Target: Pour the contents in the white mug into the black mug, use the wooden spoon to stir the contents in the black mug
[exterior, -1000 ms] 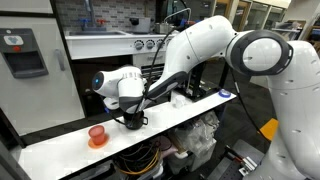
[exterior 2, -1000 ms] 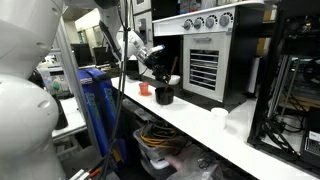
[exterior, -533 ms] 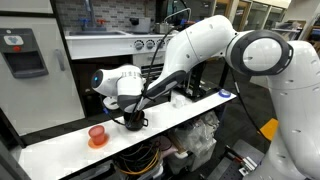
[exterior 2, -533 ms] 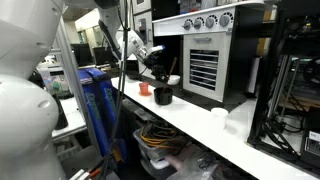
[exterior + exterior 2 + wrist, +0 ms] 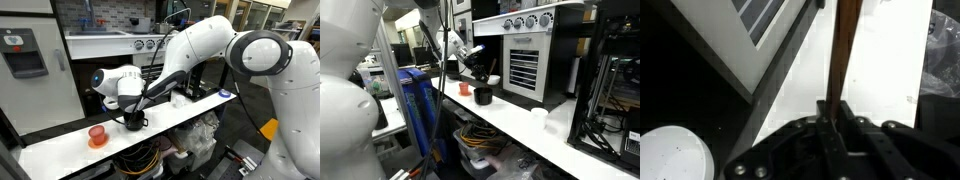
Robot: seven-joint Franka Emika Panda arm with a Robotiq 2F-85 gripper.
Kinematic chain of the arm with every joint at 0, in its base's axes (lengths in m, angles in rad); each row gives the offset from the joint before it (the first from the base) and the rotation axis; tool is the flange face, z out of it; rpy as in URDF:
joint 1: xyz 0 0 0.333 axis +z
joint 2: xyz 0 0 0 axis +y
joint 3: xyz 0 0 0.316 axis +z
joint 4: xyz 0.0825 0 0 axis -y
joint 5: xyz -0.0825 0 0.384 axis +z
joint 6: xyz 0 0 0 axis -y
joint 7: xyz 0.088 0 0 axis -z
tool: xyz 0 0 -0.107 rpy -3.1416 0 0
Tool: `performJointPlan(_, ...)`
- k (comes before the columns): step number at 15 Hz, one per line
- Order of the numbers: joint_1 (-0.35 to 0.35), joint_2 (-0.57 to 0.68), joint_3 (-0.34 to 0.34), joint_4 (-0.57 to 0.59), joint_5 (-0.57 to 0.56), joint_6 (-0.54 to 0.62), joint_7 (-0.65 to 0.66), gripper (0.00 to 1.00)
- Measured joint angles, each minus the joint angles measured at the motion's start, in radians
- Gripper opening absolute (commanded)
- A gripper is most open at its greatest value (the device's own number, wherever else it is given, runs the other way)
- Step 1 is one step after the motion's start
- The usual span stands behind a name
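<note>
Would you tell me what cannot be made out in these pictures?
- Black mug contents: too small and dark to see inside in both exterior views.
- Wooden spoon bowl: in the wrist view, the handle runs from the pincer off the top edge; it shows only thinly in the second exterior view.
- White bowl: in the wrist view it is cut by the bottom-left corner and blurred, so any contents are unclear.

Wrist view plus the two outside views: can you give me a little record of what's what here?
arm: white robot arm, bent down over the counter
jaws: shut on the wooden spoon
black mug: on the counter, under the jaws
orange-red cup: on its saucer, beside the black mug, untouched
</note>
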Motion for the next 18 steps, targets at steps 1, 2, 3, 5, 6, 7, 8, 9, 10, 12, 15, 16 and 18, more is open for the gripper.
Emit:
performJointPlan(1, 0.000, 0.000, -0.001, 0.000, 0.000, 0.005, 0.012, 0.04)
performJointPlan(2, 0.000, 0.000, -0.002, 0.000, 0.000, 0.009, 0.023, 0.04)
performJointPlan(3, 0.000, 0.001, -0.003, 0.000, -0.001, 0.012, 0.033, 0.04)
performJointPlan(5, 0.000, 0.002, -0.007, -0.001, -0.009, 0.015, 0.046, 0.04)
performJointPlan(6, 0.000, 0.002, -0.009, -0.001, -0.019, 0.015, 0.049, 0.04)
performJointPlan(7, 0.000, 0.002, -0.012, -0.002, -0.031, 0.015, 0.050, 0.04)
performJointPlan(8, 0.000, 0.002, -0.015, -0.002, -0.045, 0.015, 0.050, 0.04)
performJointPlan(9, 0.000, 0.002, -0.018, -0.003, -0.059, 0.015, 0.050, 0.04)
performJointPlan(10, 0.000, 0.002, -0.021, -0.003, -0.073, 0.015, 0.050, 0.04)
performJointPlan(12, 0.000, 0.002, -0.024, -0.004, -0.092, 0.015, 0.051, 0.04)
performJointPlan(15, 0.000, 0.002, -0.025, -0.006, -0.100, 0.015, 0.051, 0.04)
performJointPlan(16, 0.000, 0.002, -0.024, -0.007, -0.100, 0.015, 0.051, 0.04)
performJointPlan(18, 0.000, 0.003, -0.023, -0.009, -0.100, 0.018, 0.053, 0.04)
